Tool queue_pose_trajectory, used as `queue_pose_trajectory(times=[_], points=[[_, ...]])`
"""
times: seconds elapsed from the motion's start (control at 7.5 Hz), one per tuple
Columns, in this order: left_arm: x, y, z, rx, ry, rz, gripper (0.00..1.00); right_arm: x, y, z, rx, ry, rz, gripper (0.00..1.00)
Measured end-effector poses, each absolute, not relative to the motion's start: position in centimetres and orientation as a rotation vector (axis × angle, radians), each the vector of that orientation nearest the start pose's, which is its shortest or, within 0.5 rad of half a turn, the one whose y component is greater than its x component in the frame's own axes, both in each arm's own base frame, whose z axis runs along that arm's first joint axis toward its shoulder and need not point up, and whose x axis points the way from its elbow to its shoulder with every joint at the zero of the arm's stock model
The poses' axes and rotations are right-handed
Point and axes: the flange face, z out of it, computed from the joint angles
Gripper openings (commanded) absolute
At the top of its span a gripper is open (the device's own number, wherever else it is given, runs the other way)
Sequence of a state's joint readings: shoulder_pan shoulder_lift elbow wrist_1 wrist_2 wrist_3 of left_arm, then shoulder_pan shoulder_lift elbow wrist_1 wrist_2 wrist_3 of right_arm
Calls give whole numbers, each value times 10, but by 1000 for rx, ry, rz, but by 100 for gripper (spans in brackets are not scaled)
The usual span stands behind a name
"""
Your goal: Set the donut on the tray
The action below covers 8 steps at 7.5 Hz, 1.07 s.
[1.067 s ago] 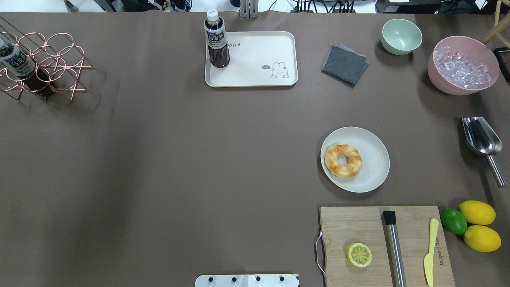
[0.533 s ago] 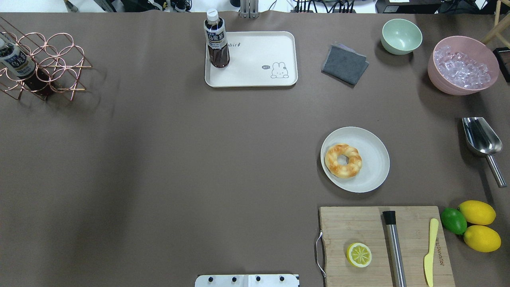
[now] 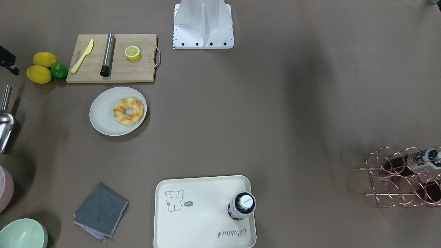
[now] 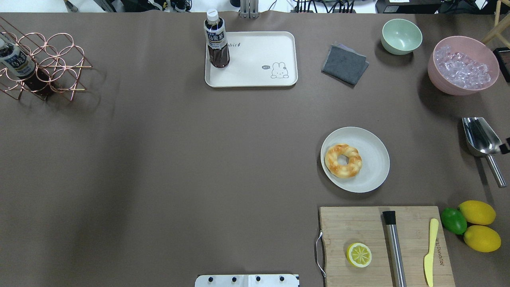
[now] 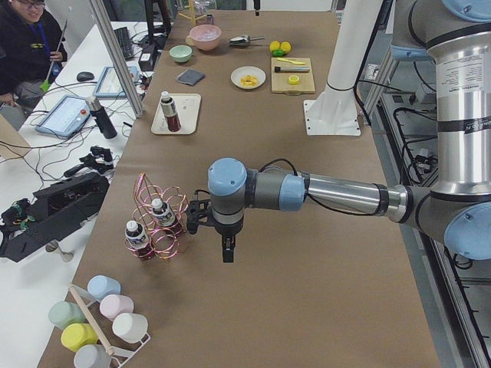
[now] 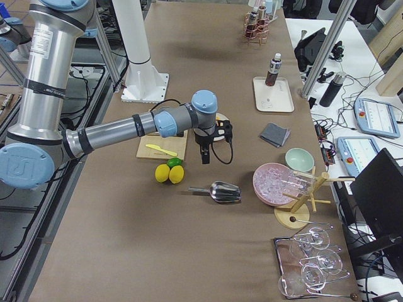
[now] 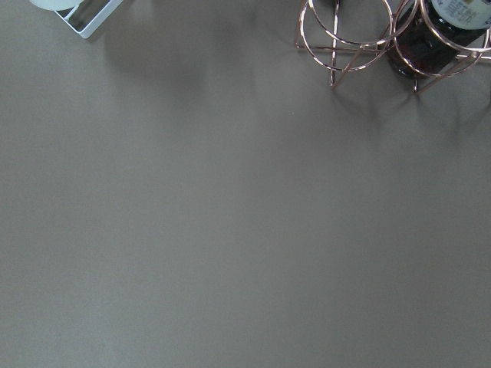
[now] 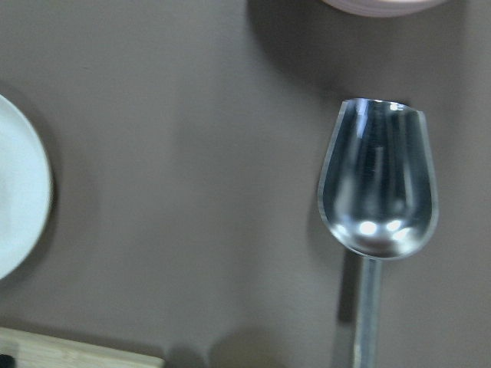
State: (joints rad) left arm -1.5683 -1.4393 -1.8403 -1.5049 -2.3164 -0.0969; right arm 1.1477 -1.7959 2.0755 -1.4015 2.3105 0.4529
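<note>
Since the earlier overhead frames only one thing differs: a dark sliver of the right gripper [image 4: 506,146] now pokes in at the table's edge, above the scoop [image 4: 480,137]. Everything on the table lies as it did.

The donut [image 4: 343,160] rests untouched on the round plate [image 4: 374,159], off to one side of those jaws. The wrist view shows only the plate's rim, and the scoop sits directly beneath them. The tray [image 4: 255,59] is well beyond the donut from the jaws, with a bottle [image 4: 216,40] standing in one corner and much bare surface left.

The left gripper [image 5: 228,249] hangs far off, beside the wire rack [image 5: 157,222]. Whether either pair of jaws is parted or closed cannot be told.

By my reading nothing of the task is done: reaching, grasping, carrying and setting down all remain.
</note>
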Motion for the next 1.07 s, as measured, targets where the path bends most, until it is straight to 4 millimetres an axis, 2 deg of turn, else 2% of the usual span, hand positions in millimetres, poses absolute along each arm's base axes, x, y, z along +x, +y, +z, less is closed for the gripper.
queue_pose_trajectory(times=[0.27, 0.4, 0.8, 1.07], points=[[-64, -440, 598, 28, 749, -64, 98, -191, -414, 475, 101, -923, -113, 98], [-64, -441, 599, 26, 749, -64, 98, -221, -421, 472, 111, -932, -114, 98], [-63, -449, 603, 21, 751, -64, 98, -295, -432, 457, 91, -931, -67, 97], [-63, -456, 604, 19, 750, -64, 98, -329, -425, 467, 72, -899, -37, 96]])
